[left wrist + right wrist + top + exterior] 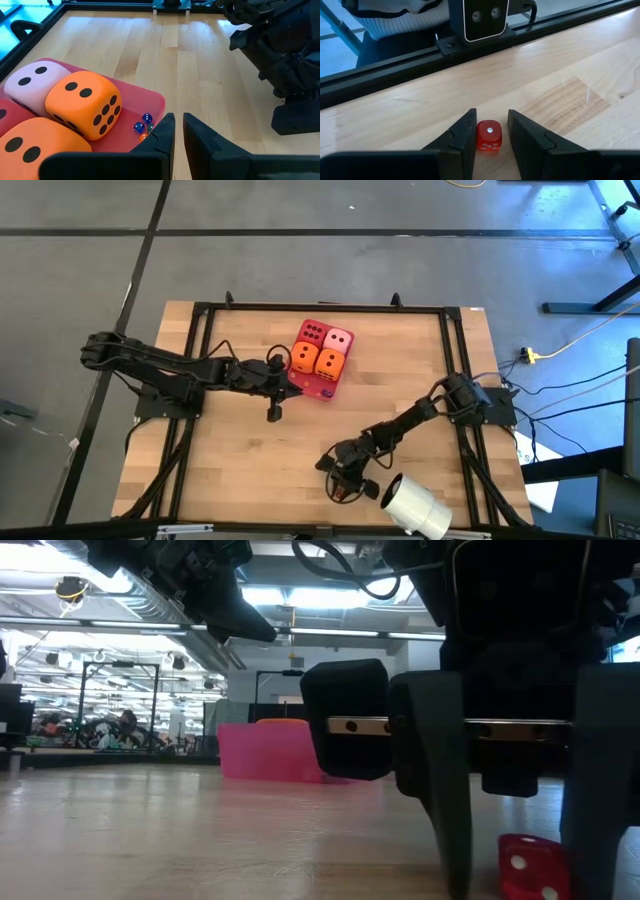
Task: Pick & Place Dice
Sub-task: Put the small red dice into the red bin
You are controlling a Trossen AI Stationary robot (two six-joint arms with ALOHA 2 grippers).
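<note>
Right wrist view: right gripper (491, 114) was down at the table near the front edge, fingers apart and straddling a small red die (489, 135). One finger looked about touching it, the other had a gap. Not clamped yet.

To do the grip well, I'd centre the die between the fingers before closing, so it doesn't skid or twist on the wood, then squeeze flat face to flat face.

The red tray (325, 390) sat well apart at the table's far middle, carrying the four big dice (331, 364) and a few small dice.

Left gripper (178, 117) waited at the tray's edge, fingers almost together, holding nothing.
</note>
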